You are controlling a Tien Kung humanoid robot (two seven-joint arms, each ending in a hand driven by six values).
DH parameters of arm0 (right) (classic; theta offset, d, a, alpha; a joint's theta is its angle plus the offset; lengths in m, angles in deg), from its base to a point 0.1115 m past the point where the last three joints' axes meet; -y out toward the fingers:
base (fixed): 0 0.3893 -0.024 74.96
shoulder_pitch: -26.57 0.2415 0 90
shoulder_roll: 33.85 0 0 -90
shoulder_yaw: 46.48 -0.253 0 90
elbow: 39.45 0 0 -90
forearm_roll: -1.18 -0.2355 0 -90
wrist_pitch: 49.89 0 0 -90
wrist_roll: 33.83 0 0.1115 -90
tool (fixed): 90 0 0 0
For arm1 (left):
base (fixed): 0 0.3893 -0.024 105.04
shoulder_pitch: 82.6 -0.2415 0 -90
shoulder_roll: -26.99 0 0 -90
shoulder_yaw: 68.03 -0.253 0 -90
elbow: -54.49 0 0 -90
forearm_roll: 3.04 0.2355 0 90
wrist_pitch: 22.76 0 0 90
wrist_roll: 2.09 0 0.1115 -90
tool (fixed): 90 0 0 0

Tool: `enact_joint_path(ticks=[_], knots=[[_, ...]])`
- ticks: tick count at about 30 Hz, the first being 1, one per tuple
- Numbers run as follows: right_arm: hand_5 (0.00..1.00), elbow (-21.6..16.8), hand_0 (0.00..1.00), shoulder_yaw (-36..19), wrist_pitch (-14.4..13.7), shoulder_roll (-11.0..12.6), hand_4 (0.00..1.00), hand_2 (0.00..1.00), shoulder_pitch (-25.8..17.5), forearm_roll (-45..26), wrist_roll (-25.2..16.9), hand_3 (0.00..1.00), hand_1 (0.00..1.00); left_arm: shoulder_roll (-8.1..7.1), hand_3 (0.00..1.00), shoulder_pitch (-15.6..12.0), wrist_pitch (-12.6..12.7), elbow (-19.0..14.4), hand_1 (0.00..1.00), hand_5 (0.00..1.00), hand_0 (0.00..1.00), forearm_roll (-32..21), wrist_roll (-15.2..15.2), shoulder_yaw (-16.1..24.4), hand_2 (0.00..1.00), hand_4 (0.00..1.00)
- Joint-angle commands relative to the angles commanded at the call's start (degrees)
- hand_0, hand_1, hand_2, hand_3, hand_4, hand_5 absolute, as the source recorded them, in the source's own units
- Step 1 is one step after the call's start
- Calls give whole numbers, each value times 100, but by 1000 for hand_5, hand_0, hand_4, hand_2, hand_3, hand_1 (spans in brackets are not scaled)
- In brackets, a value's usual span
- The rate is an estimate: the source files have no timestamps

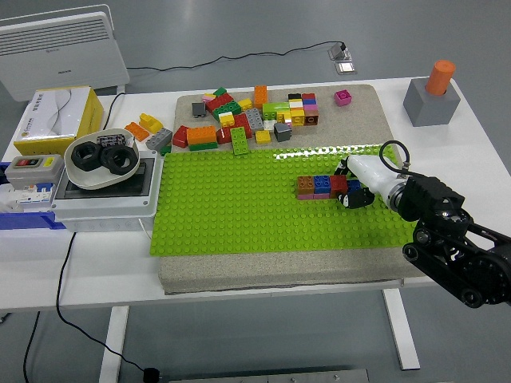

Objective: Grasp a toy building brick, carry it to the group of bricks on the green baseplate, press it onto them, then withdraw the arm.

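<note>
One arm in view: the right arm comes in from the lower right, its right hand [357, 191] at the right end of the brick row.
Hand: fingers curled low on the baseplate against the row's right end; whether they clasp a brick I cannot tell.
Brick row [322, 187]: brown, blue and red bricks, on the green baseplate [239, 207], right of its middle.
Loose bricks [251, 118]: scattered at the far side, beyond the baseplate.
</note>
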Motion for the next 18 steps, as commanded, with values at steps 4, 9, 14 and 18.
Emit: enact_joint_path(ticks=[4,9,14,18], knots=[[185,-4,762,1,5,1,601,738,-1,-24,1,658,731,-1,448,-2,1,-1,707,332,765,-14,0,-10,613,647],[187,-5,763,-2,17,1,598,738,-1,-35,10,658,732,-5,447,-8,1,-4,707,334,766,-40,0,-29,613,647],[196,-4,762,-1,26,-2,614,738,-3,-47,19,656,730,-9,447,-26,6,-17,707,334,765,-114,4,-70,612,648],[195,-13,762,1,7,-2,631,737,-10,-62,4,655,732,-7,447,-36,14,-24,707,333,765,-145,12,-88,611,648]])
